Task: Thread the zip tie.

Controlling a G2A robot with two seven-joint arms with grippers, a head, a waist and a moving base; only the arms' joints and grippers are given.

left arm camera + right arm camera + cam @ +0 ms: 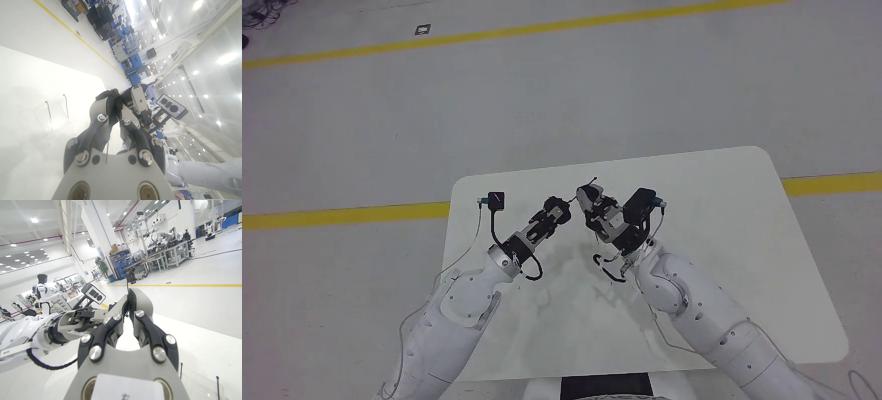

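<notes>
Both grippers meet tip to tip above the middle of the white table (722, 200). My left gripper (113, 95) (560, 207) is shut on a thin black zip tie (107, 151), whose strap runs back from the fingertips toward the palm. My right gripper (129, 295) (584, 196) is shut on a black zip tie strap (127, 283) that sticks out past its fingertips. I cannot tell whether both hold the same tie. The right gripper sits just beyond my left one in the left wrist view.
Two spare black zip ties (49, 113) (66, 106) lie flat on the table beside the arms; the right wrist view has them as spare ties (181, 369) (217, 381). The table's rounded far corner (98, 79) is well away from the grippers.
</notes>
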